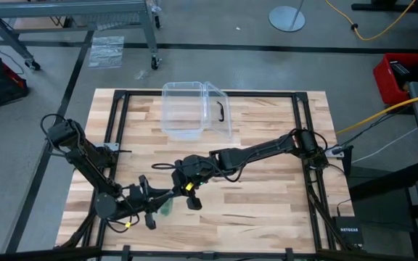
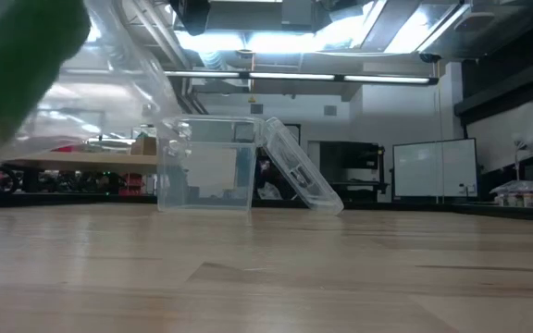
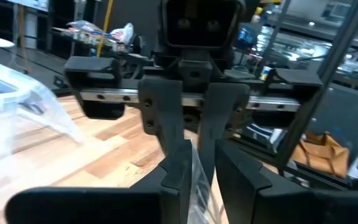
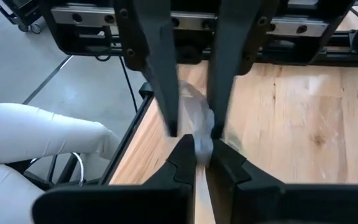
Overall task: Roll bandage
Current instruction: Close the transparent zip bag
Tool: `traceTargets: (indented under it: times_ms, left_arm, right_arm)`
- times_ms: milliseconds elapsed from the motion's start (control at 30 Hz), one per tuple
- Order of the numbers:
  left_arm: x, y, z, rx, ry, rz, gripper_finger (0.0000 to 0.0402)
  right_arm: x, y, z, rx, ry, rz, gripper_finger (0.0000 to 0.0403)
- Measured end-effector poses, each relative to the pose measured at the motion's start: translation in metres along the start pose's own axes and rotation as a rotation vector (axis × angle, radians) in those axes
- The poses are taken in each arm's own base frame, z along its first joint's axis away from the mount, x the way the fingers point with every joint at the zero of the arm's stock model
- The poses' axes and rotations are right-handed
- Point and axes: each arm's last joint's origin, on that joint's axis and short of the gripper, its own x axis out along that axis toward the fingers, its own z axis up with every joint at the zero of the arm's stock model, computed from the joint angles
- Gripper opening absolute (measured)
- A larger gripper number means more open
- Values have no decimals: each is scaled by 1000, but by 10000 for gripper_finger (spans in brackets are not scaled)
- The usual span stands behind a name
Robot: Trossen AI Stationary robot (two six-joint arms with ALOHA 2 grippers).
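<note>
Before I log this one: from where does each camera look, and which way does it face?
High: above the table, facing straight down; both arms, clear box.
Low: at tabletop height, facing level across into the room; no arm clearly shows, clear box ahead.
Left wrist: on the left arm, facing the right gripper, which pinches clear wrapper.
Right wrist: on the right arm, facing the left gripper opposite.
Shared: both wrist views show the wrapper; high and low share the box.

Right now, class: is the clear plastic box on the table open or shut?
Open. The clear plastic box stands upright on the table; its lid is off the top and leans tilted against one side.
</note>
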Motion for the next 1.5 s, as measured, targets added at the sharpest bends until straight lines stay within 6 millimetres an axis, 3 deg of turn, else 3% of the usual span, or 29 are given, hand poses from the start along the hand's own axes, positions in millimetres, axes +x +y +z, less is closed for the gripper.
traceTargets:
  times_ms: [333,1167,1500]
  left_arm:
    - [0,-1,0,59,5,-23,5]
    - [-1,2,1,128,-15,93,0]
    - [-12,2,23,129,-20,92,1]
  right_arm:
    - [0,1,0,1,1,8,20]
    - [-1,-1,-4,19,50,17,20]
    - [0,0,-12,39,123,13,20]
